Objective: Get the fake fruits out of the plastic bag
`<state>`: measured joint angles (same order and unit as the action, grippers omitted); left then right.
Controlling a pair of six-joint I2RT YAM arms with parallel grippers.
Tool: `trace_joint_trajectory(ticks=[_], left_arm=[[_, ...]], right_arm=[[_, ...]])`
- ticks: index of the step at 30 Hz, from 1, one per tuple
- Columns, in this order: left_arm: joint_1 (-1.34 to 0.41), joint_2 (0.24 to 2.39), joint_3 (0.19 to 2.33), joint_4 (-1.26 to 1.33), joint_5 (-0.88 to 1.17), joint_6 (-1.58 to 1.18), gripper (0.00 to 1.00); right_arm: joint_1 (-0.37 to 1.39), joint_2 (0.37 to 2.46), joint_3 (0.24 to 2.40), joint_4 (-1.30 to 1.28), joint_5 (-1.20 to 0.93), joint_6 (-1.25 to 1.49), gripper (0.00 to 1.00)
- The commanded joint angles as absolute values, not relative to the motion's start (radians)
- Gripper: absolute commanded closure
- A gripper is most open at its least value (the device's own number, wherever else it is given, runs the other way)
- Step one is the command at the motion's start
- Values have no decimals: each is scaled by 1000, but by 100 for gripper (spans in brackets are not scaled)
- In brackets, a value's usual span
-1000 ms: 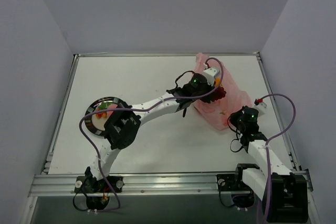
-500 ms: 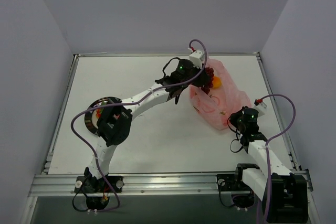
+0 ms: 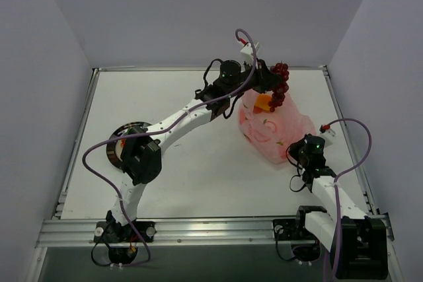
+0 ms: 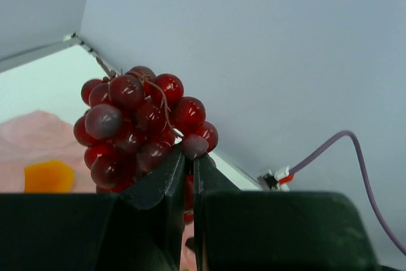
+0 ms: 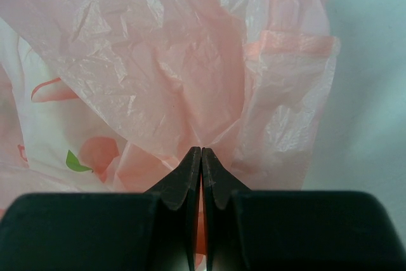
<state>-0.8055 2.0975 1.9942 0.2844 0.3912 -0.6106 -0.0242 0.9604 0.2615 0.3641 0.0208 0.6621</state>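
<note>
A bunch of glossy dark red fake grapes [image 3: 279, 84] hangs in the air over the back of the table, above the pink plastic bag [image 3: 272, 131]. My left gripper [image 3: 266, 81] is shut on the bunch's upper part. In the left wrist view the grapes [image 4: 136, 125] bulge above the gripper [image 4: 189, 157]. An orange fruit [image 3: 264, 104] lies in the bag's open mouth, and shows again as an orange fruit [image 4: 47, 176] below the grapes. My right gripper [image 3: 297, 150] is shut on the bag's near corner, with pink film [image 5: 158, 61] pinched between the tips of the gripper [image 5: 201, 152].
A round dark-rimmed plate [image 3: 117, 153] sits at the left, mostly hidden under my left arm's elbow. Grey walls enclose the table on three sides, and the grapes hang close to the back wall. A purple cable [image 3: 355, 143] loops beside my right arm.
My left gripper has risen out of the bag with the grapes and swung toward the back wall. The bag's mouth now stands open with the orange fruit showing. The right arm has not moved.
</note>
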Motion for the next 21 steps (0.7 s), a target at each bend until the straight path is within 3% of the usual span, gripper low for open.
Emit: trace_joint_trajectory(ticks=[1,11,21], left_arm=[[-805,1926,1904,431,399,-655,98],[-726,1337,1335,270,25,-503,98],[-456,745,907,-289,-372,-514,98]], right_arm=[[-18,957,267,388,43,658,100],[-18,956,267,391,28,655,100],[-20,962,267,396,18,649,100]])
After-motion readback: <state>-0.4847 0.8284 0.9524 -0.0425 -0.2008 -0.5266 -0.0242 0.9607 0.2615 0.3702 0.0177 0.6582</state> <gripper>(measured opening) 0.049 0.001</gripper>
